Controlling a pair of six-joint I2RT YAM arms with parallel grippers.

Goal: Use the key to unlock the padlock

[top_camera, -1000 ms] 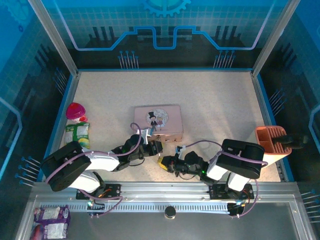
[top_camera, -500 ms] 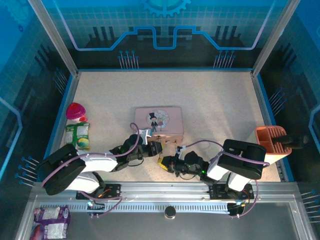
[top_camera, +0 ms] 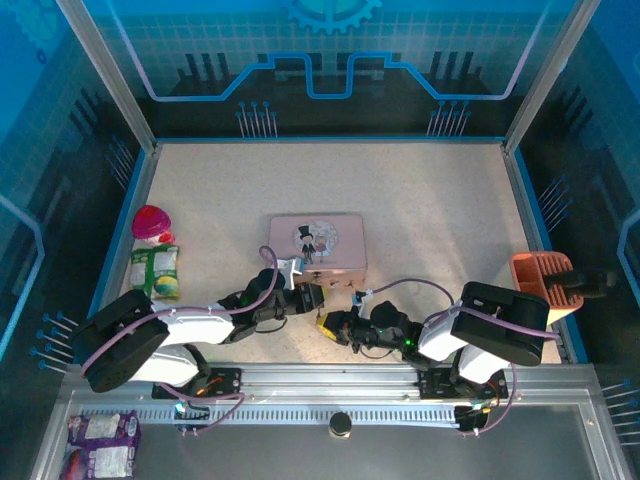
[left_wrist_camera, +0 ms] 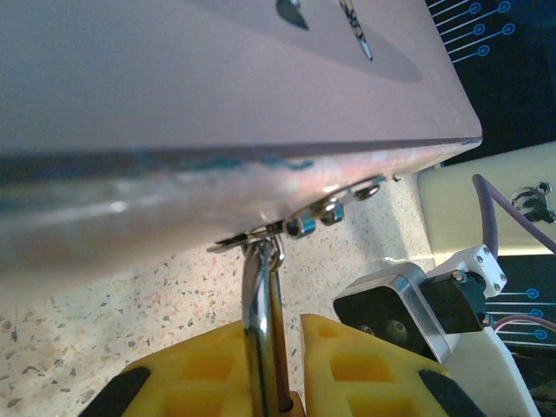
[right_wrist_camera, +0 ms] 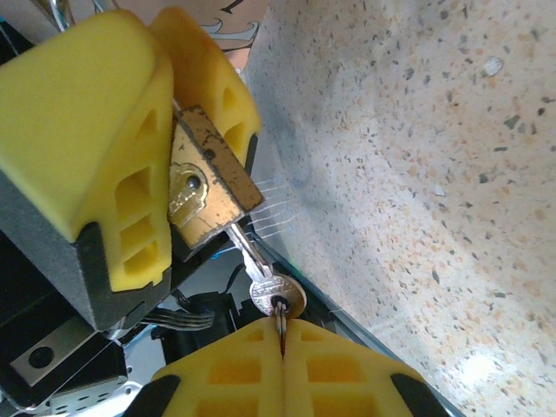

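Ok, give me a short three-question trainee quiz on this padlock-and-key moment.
1. True or false: the right gripper pinches the small brass-bodied padlock.
2. The padlock's thin silver shackle is hooked through: A) the latch of the pink rectangular tin; B) the orange holder; C) nothing.
3. Fill in: the tip of the thin silvery metal key is in the padlock body's ___.

Key:
1. False. The left gripper clamps the padlock; the right one pinches the key.
2. A.
3. Keyhole.
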